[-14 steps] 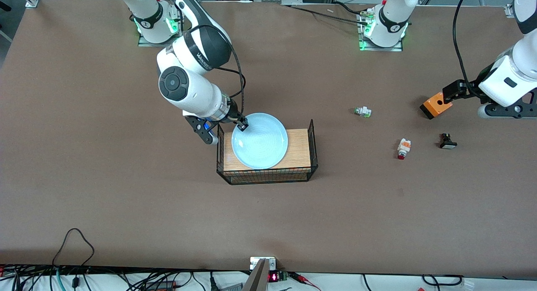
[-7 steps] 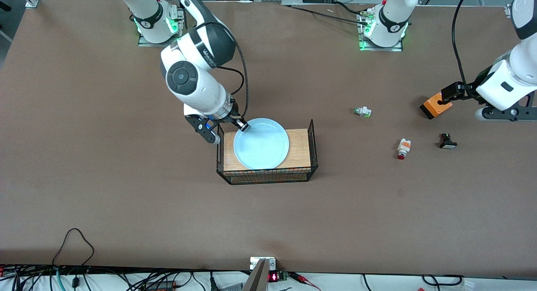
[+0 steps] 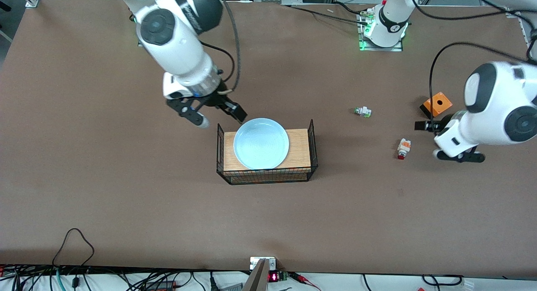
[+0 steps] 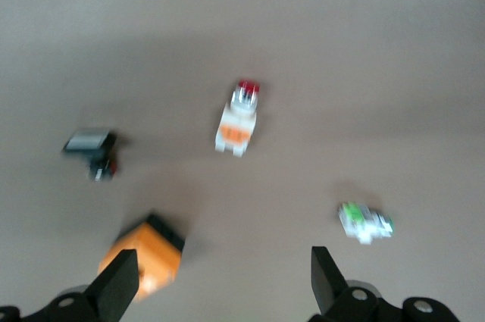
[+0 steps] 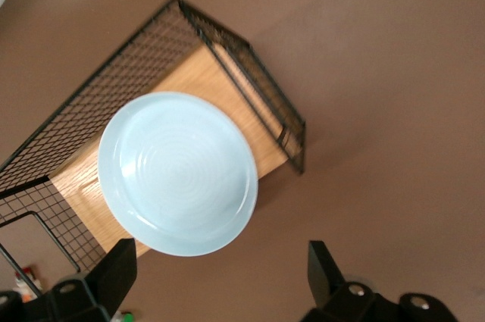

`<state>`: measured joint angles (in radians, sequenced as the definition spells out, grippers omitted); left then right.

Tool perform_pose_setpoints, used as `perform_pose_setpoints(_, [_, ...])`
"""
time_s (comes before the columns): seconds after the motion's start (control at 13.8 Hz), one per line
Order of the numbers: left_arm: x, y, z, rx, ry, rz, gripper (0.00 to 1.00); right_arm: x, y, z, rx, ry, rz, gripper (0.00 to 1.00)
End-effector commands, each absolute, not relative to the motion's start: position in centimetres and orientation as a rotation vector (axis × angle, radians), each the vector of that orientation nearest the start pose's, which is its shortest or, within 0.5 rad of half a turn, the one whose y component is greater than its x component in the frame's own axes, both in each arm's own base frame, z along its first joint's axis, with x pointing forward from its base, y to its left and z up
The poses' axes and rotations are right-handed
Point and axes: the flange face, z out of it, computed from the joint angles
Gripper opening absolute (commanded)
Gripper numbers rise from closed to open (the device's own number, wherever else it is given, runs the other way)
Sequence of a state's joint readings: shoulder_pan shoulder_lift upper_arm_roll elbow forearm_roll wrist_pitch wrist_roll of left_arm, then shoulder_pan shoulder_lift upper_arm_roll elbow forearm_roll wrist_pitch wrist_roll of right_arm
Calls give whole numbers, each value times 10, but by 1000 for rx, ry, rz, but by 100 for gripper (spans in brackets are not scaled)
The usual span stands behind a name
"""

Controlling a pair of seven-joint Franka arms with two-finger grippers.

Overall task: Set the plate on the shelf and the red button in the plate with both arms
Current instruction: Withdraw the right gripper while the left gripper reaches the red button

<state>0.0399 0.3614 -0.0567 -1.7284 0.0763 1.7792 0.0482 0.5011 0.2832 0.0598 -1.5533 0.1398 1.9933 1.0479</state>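
Observation:
The pale blue plate (image 3: 261,142) lies on the wooden board inside the black wire basket (image 3: 313,133). My right gripper (image 3: 217,115) is open and empty, in the air over the table beside the basket's corner toward the right arm's end. The right wrist view shows the plate (image 5: 178,173) just past my open right gripper (image 5: 220,276). The red button (image 3: 403,148) lies on its side on the table toward the left arm's end. My left gripper (image 3: 440,142) is open and empty beside it. The left wrist view shows the red button (image 4: 239,119) ahead of the left gripper (image 4: 221,292).
A green-tipped white button (image 3: 362,111) and an orange box (image 3: 437,103) lie farther from the front camera than the red button. A black button (image 4: 92,151) shows only in the left wrist view; the left arm hides it in the front view. The basket's wire walls (image 5: 242,72) stand around the plate.
My right gripper has let go of the plate's rim, opened, and pulled away from the basket. My left gripper has come down toward the red button.

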Motion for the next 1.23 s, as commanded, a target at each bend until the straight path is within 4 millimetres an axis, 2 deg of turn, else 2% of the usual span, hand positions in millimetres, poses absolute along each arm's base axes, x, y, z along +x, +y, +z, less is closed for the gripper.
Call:
perform_pose_setpoints(0.0, [593, 0, 301, -3067, 340, 337, 100, 579, 290, 505, -2925, 538, 17, 100])
perform_pose_setpoints(0.15, [584, 4, 269, -3062, 534, 217, 100, 589, 243, 506, -3041, 408, 27, 100])
perform_pose_setpoints(0.36, [565, 3, 228, -3027, 704, 16, 100, 598, 186, 515, -3175, 227, 1, 100])
perform_pose_setpoints(0.51, [561, 13, 203, -3030, 709, -14, 100, 607, 138, 522, -3192, 100, 4, 100])
perform_pose_setpoints(0.58, [559, 18, 191, -3036, 697, -15, 100, 611, 108, 527, -3193, 33, 5, 100])
perform_pose_setpoints(0.73, [554, 16, 175, -3041, 702, -13, 100, 614, 57, 538, -3191, -44, -10, 100])
perform_pose_setpoints(0.8, [553, 17, 175, -3041, 700, -10, 92, 611, 30, 541, -3194, -23, 15, 100])
perform_pose_setpoints(0.94, [555, 16, 174, -3045, 691, -6, 57, 599, -7, 553, -3165, 50, 74, 100])
perform_pose_setpoints(1.09, [555, 15, 175, -3041, 711, 2, 26, 582, -22, 561, -3151, -27, 181, 100])
perform_pose_setpoints(1.16, [556, 16, 178, -3036, 732, 2, 20, 578, -22, 562, -3151, -30, 172, 100])
